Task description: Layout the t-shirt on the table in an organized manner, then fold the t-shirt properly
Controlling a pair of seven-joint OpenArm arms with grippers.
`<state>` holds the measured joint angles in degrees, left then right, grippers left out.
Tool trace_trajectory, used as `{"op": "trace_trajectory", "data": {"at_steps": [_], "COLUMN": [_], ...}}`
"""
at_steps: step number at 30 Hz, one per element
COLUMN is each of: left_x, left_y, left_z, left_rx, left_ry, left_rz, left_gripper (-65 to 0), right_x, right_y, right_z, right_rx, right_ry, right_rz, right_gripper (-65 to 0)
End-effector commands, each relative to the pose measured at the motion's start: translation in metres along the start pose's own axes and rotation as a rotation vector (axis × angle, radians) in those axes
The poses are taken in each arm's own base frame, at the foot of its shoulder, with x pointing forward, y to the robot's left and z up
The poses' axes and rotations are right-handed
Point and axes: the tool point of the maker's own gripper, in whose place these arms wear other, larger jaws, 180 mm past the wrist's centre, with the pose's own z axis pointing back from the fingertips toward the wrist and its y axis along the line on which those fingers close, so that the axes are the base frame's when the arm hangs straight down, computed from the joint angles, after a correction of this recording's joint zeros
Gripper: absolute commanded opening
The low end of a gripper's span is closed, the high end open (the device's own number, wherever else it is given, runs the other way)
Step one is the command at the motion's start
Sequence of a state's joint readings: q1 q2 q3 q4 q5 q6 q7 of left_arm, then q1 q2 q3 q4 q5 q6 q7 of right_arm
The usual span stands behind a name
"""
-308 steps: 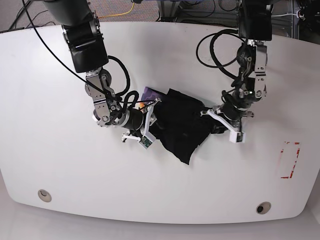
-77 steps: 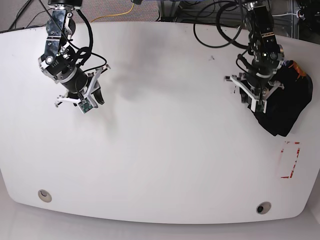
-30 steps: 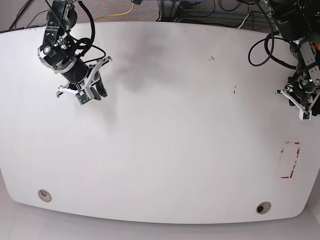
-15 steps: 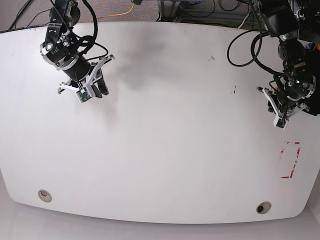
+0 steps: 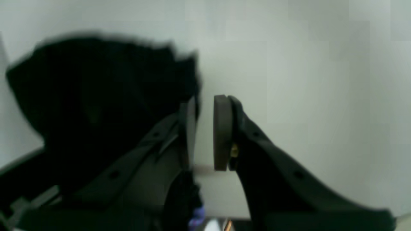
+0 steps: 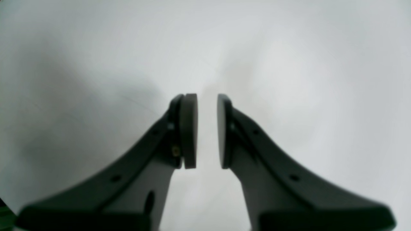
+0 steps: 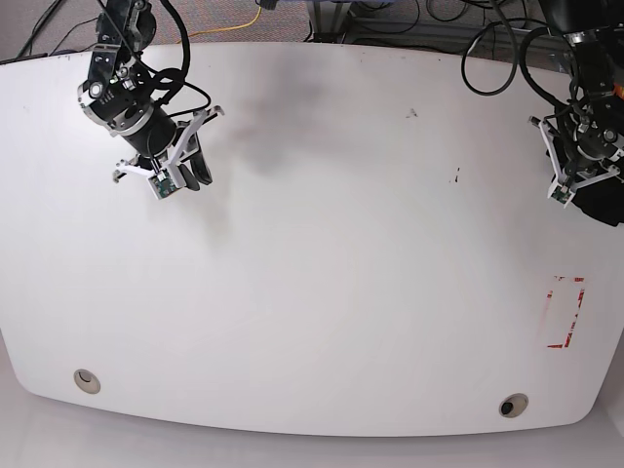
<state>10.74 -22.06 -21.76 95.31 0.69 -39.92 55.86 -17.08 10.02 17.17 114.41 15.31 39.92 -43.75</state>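
Observation:
The black t-shirt (image 7: pixel 606 203) shows only as a bunched lump at the right edge of the white table (image 7: pixel 341 273), partly cut off by the frame. My left gripper (image 7: pixel 583 185) hovers right beside it. In the left wrist view the blurred t-shirt (image 5: pixel 96 96) lies behind and against the outer side of one finger; the left gripper (image 5: pixel 205 131) has a narrow gap showing bare table. My right gripper (image 7: pixel 195 174) hangs over the far left of the table, far from the shirt. In its wrist view the right gripper (image 6: pixel 207 131) stands slightly apart, nothing between its pads.
Red tape marks (image 7: pixel 565 312) sit at the right, below the shirt. Two round grommet holes (image 7: pixel 87 380) (image 7: pixel 513 405) lie near the front edge. Cables run along the back edge behind both arms. A small dark speck (image 7: pixel 455 176) marks the tabletop.
Over the last second the left arm swung in from the right edge and back out and up. A lump of the shirt now shows beside it. The right arm barely moved.

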Motion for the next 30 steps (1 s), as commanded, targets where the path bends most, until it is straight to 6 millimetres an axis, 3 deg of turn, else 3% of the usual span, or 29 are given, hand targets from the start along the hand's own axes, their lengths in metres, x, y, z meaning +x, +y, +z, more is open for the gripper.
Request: {"op": "trace_trajectory", "data": {"at_steps": [1,8,12,18,30], "left_x": [0.005,-0.017,-0.012,-0.023,-0.01], "left_y": [0.012,0.022,0.036,0.048,0.063], "left_z": [0.006,-0.004,-0.008,-0.019,-0.014], "left_rx": [0.025,0.011,0.022,0.01,0.038], "left_ry": [-0.022,0.045,0.036,0.054,-0.009], "left_rz": [-0.016,-0.006,0.016,0.048,0.04], "left_gripper": [-56.2,-56.2,-56.2,-56.2,-56.4], "right_x": [0.013,0.013,0.013,0.013,0.008], "right_y": [-0.002,-0.002,-0.002,-0.002,0.0], "right_z": [0.004,0.004,0.004,0.004,0.005], "right_rx": [-0.006,-0.006,-0.005,-0.005,-0.001], "right_ry": [-0.045,-0.048,-0.048,-0.048,-0.034], "right_rz": [0.014,0.014,0.015,0.015,0.01], "right_gripper": [-55.2,-55.2,-55.2,-55.3,-55.3]}}
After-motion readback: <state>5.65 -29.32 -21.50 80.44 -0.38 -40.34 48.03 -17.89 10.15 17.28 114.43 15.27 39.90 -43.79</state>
